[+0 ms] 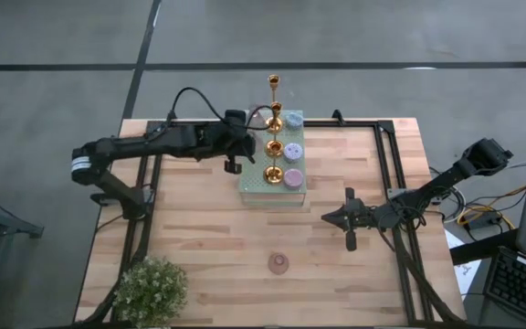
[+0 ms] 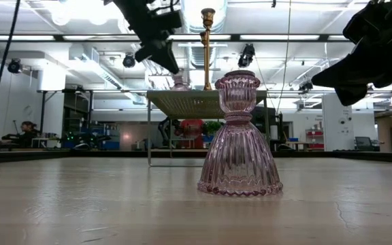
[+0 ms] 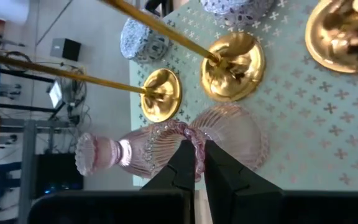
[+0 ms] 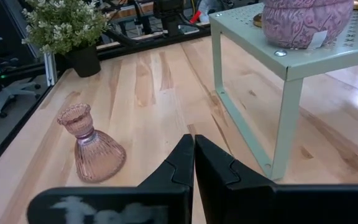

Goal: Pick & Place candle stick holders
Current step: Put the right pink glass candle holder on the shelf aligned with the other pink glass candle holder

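High view: the left gripper (image 1: 237, 146) sits at the left edge of the pale green perforated stand (image 1: 253, 185) at the table's far middle, while the right gripper (image 1: 336, 217) waits over bare wood to the right, fingers pressed together on nothing. Three gold holders (image 1: 273, 146) line the stand's middle and squat lavender ones (image 1: 293, 149) its right. One pink glass holder (image 1: 278, 263) stands alone on the near table, and a potted plant (image 1: 151, 287) sits at the near-left corner.

Low view: that pink glass holder (image 2: 239, 138) stands upright on the wood in front of the raised stand (image 2: 189, 103).

Left wrist view: the left gripper (image 3: 199, 163) pinches the ribbed rim of a second pink glass holder (image 3: 160, 144), tilted on the stand beside the gold bases (image 3: 232, 66).

Right wrist view: the right gripper (image 4: 192, 154) is closed and empty, the lone pink holder (image 4: 91, 145) upright on the table ahead of it.
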`<act>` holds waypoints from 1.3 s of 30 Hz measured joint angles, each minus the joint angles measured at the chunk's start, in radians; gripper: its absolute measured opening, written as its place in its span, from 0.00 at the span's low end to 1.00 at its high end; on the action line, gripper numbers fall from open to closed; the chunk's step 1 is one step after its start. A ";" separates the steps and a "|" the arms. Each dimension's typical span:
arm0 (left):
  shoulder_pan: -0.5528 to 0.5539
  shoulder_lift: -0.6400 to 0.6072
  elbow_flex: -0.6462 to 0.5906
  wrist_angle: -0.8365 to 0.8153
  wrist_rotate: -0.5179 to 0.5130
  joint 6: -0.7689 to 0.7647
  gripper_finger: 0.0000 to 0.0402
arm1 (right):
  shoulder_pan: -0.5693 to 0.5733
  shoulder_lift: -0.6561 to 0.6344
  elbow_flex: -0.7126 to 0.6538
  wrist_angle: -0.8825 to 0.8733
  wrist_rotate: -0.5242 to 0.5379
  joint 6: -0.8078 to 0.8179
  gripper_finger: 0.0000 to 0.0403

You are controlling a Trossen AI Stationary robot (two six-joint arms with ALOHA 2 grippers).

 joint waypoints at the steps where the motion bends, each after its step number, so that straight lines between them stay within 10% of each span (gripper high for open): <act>1: 0.000 0.008 0.004 0.006 -0.004 0.003 0.04 | 0.000 0.000 -0.001 0.000 0.000 0.000 0.02; 39: 0.013 0.033 0.046 -0.024 -0.054 0.060 0.09 | 0.000 0.000 -0.003 0.001 0.001 0.000 0.02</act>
